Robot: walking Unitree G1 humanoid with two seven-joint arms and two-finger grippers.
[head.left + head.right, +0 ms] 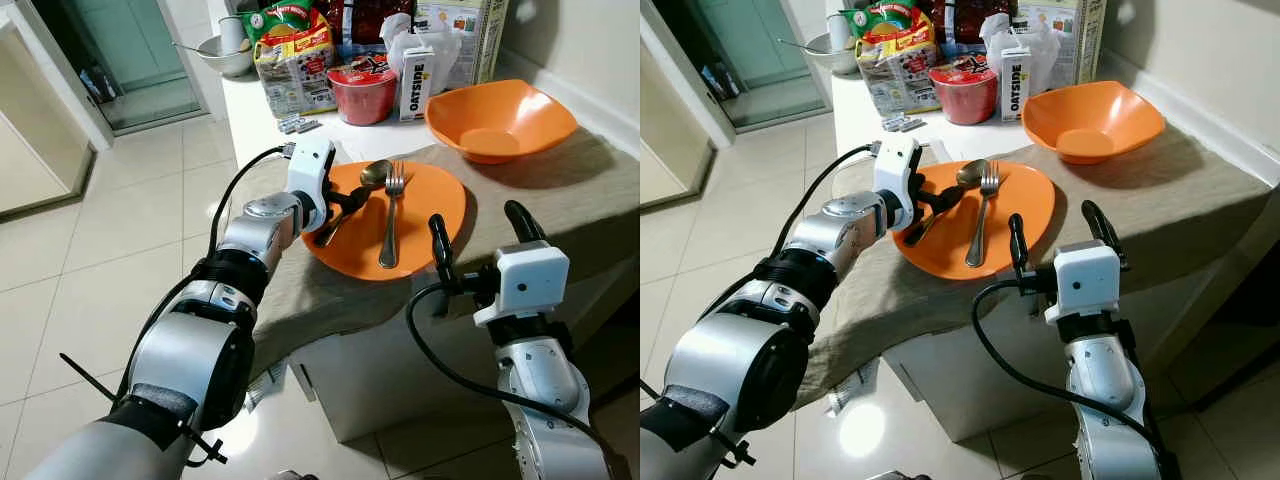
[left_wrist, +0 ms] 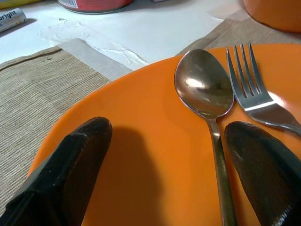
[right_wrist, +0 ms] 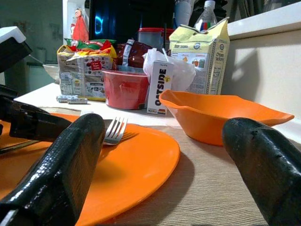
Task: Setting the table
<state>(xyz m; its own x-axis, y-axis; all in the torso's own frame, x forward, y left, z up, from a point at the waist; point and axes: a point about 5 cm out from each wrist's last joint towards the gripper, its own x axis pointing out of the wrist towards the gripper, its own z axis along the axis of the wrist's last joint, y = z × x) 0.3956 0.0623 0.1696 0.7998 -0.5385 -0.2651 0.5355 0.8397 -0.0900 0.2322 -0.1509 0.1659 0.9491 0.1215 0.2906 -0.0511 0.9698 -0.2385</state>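
Observation:
An orange plate (image 1: 430, 200) lies on the beige cloth (image 1: 570, 190) near the table's left edge. On it rest a spoon (image 1: 375, 173) and a fork (image 1: 392, 215), side by side, heads pointing away from me. My left gripper (image 1: 340, 210) is low over the plate's left part and open. In the left wrist view the spoon (image 2: 204, 89) has its handle between the fingers (image 2: 70, 169), close to one of them, with the fork (image 2: 249, 89) just beyond. My right gripper (image 1: 476, 216) hovers open at the table's front edge, holding nothing.
An orange bowl (image 1: 500, 120) sits behind the plate to the right. Further back stand a red noodle cup (image 1: 362, 88), an Oatside carton (image 1: 416, 85), snack bags (image 1: 292, 50) and a metal bowl (image 1: 225, 55). Tiled floor (image 1: 120, 230) lies to the left, a wall on the right.

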